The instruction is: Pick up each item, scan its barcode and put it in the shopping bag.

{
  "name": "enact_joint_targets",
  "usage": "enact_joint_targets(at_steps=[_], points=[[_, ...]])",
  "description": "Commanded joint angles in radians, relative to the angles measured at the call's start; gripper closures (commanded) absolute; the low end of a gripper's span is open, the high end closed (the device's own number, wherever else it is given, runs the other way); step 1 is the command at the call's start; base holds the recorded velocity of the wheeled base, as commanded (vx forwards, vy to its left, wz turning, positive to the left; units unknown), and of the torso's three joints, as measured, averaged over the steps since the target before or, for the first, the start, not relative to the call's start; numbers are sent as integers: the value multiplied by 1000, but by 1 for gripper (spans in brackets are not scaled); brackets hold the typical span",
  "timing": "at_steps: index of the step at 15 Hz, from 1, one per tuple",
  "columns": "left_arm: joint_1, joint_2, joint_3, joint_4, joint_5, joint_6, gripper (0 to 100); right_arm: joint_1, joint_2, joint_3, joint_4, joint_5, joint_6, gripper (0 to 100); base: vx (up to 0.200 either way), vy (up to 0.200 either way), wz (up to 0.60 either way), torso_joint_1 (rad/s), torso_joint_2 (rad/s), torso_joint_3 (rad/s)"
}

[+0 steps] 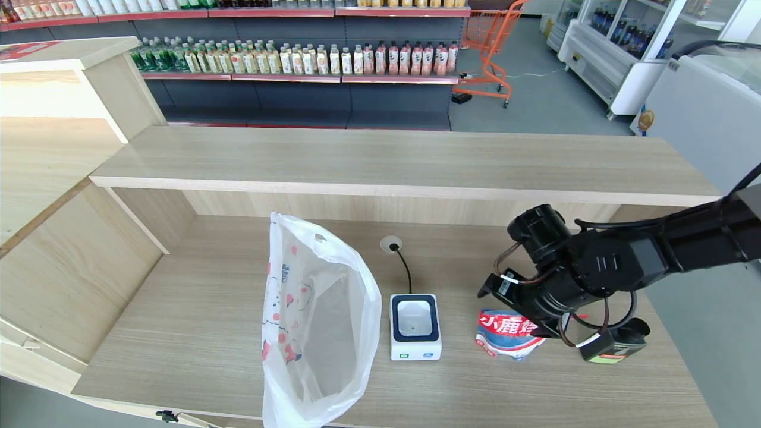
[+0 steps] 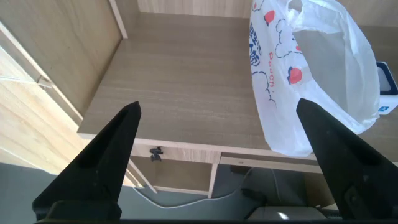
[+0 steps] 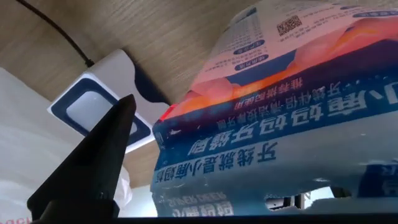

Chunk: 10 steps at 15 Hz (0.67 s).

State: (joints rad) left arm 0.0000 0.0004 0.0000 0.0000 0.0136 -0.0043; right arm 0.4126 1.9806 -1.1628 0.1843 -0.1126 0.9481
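The right claw is hanging low over the wooden counter with its jaws standing apart. The dental floss packet is sitting directly under it and between them. In the right wrist view, the one finger that is showing is keeping clear of the packet's edge, with a gap lying between the two.

Just to this claw's left, the barcode scanner is lying flat with its window facing up. Its black cable is running away to a grommet in the countertop. Farther to the claw's left, the shopping bag is standing with its mouth gaping, so the scanner is sitting between packet and bag. Behind the claw, the counter's raised ledge is running across.

The left claw is hovering above the counter's near edge with its jaws wide apart and nothing between them, and the bag is standing off to its right. Far beyond the ledge, shelves of bottles and an orange trolley are standing on the shop floor.
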Motion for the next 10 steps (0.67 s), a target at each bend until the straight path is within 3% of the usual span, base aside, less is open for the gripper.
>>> enact_joint_targets(at_steps=[1, 6, 7, 10], points=[[0, 0, 0, 0, 0, 0, 0, 2, 104, -11, -52, -15, -18, 0, 0, 0, 0, 0, 0, 0], [0, 0, 0, 0, 0, 0, 0, 6, 164, -11, -210, -16, -60, 0, 0, 0, 0, 0, 0, 0], [0, 0, 0, -2, 0, 0, 0, 5, 158, -9, -215, -16, -81, 100, 0, 0, 0, 0, 0, 0], [0, 0, 0, 0, 0, 0, 0, -1, 136, 6, -218, -18, -132, 100, 0, 0, 0, 0, 0, 0]])
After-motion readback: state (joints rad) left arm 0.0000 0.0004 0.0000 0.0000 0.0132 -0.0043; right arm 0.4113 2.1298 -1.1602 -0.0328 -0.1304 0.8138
